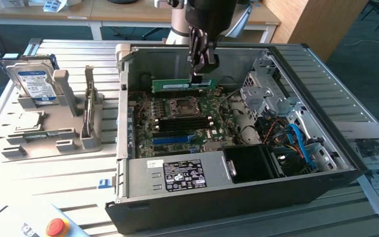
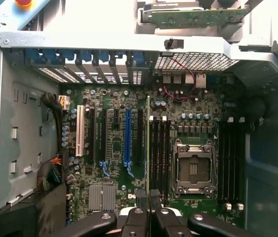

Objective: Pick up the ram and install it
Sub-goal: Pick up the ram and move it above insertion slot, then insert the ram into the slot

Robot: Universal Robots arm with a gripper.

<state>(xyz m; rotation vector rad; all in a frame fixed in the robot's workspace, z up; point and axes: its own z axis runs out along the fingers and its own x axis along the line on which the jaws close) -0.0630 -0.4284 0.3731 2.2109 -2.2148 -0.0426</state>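
Note:
My gripper [image 1: 201, 79] reaches down into the open computer case [image 1: 347, 168] and is shut on the ram [image 1: 179, 85], a long green stick held level above the motherboard [image 1: 176, 138], close to the case's back wall. In the wrist view the ram [image 2: 147, 143] appears edge-on as a thin green line running out from between my gripper's [image 2: 147, 201] fingers. It lies alongside the black memory slots [image 2: 159, 153], beside the processor socket [image 2: 193, 168], and hangs apart from the board.
A grey rack [image 1: 71, 133] at the exterior view's left holds a hard drive [image 1: 35, 81], a silver processor chip [image 1: 28, 120] and another upright green stick [image 1: 89, 101]. The power supply [image 1: 176, 175] and cables [image 1: 301, 143] crowd the case's near side. Papers [image 1: 374, 153] lie at the right.

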